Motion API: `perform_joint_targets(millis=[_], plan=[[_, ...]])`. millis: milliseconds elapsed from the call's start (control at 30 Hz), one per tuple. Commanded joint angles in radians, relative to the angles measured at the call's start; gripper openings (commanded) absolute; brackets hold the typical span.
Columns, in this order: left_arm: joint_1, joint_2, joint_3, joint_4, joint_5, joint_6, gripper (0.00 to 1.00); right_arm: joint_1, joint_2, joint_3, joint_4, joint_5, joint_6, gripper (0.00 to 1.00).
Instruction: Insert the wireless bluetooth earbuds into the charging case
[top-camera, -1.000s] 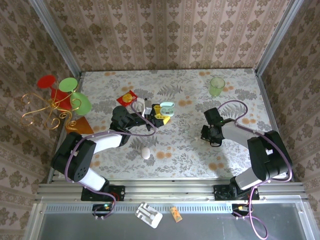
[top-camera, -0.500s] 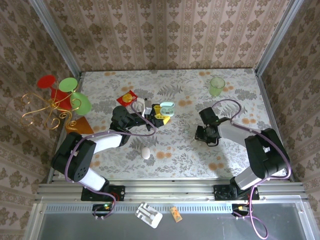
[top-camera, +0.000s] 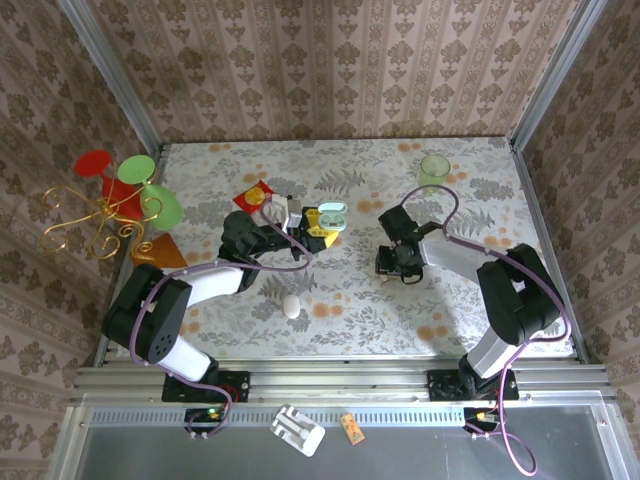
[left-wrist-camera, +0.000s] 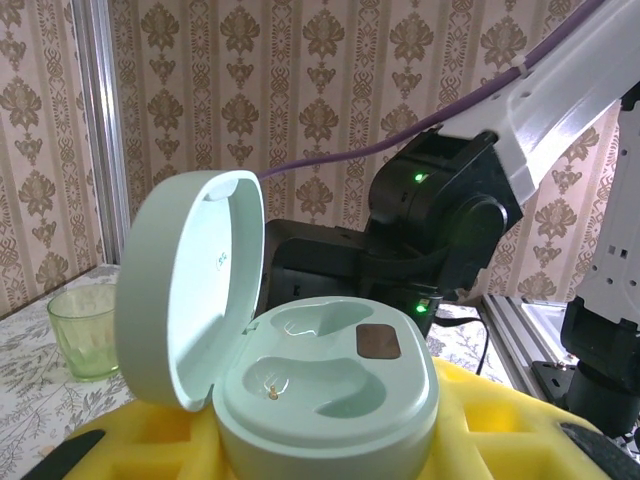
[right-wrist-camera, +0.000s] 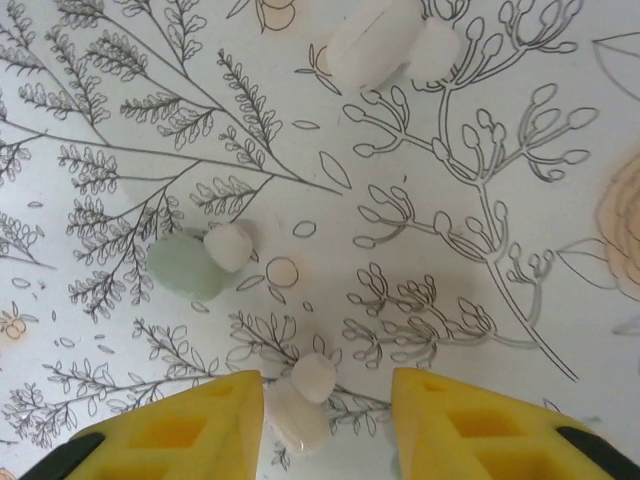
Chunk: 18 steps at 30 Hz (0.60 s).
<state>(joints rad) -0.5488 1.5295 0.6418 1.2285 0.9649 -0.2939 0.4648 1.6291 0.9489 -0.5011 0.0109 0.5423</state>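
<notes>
- Your right hand (right-wrist-camera: 327, 388) stands parted just over the worktop (right-wrist-camera: 520, 200), an earbud (right-wrist-camera: 300, 405) lying loose between its fingers.
- Ahead of it: a green piece (right-wrist-camera: 190, 263) nearer left, a white piece (right-wrist-camera: 380, 42) farther.
- Your left hand (top-camera: 312, 228) grips the open case (left-wrist-camera: 330, 390).

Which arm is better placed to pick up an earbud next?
Right. The right claw hangs open just above an earbud on the table, one finger on each side. The left claw is busy holding the open charging case.

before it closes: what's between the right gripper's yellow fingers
One small white earbud lies on the table between the fingers of the right gripper, in the right wrist view.
</notes>
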Motion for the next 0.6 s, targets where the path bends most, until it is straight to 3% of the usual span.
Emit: perform_joint_targets(millis=[0,200,433,567], plan=[[0.004,-0.015,-0.001,0.043,0.014,0.004,0.11,0.035,-0.075,0.022,-0.098,0.158,-0.045,0.40],[0.007,-0.024,-0.005,0.045,0.012,0.007,0.11,0.094,-0.092,0.052,-0.243,0.266,-0.131,0.37],[0.037,-0.054,-0.030,0.043,0.002,0.012,0.11,0.175,0.028,0.141,-0.381,0.414,-0.186,0.32],[0.063,-0.077,-0.049,0.041,-0.019,0.019,0.11,0.194,0.092,0.173,-0.388,0.421,-0.197,0.32]])
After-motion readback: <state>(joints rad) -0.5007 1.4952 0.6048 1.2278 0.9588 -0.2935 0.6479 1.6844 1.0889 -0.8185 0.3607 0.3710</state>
